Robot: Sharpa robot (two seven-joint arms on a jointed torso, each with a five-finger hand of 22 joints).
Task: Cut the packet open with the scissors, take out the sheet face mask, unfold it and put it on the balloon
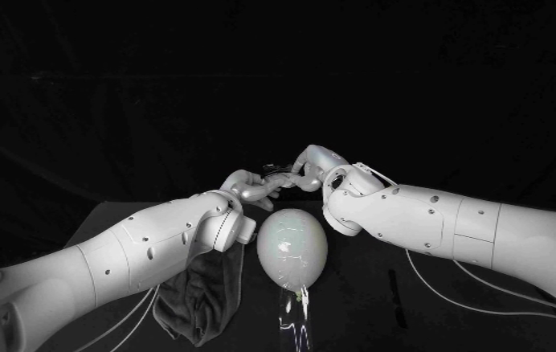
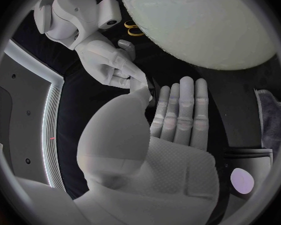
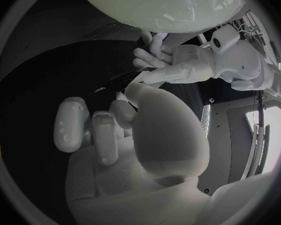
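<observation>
Two hands logged together just past the far end of the balloon [image 1: 292, 247], fingertips touching or nearly so. Entry one, left hand [image 1: 249, 187]: fingers straight and side by side, thumb set apart from them, palm bare, a thin, glinting sheet held where it meets the right hand. Entry two, right hand [image 1: 307, 169]: fingers loosely curled, thumb reaching toward the left hand; holding the same thin sheet. Entry three, balloon: pale, egg-shaped, between the two forearms, on the robot's side of both hands, long axis running straight away from the robot, far end pointing at the meeting place of the hands. Entry four, sheet mask: not told apart for certain; pale textured skin on the balloon in the left wrist view, possibly the mask laid on, possibly not. Sundries: yellow loops [image 2: 134, 31] beside the balloon, likely scissors handles; dark cloth [image 1: 203, 296] under the left forearm; glinting clear item [image 1: 296, 320] at the balloon's near end, kind unknown. Key relation: balloon back toward the robot from both hands, neither hand clearly nearer, one wrist just beside each flank. Likely requirement: travel back along the long axis, evenly to both flanks.
</observation>
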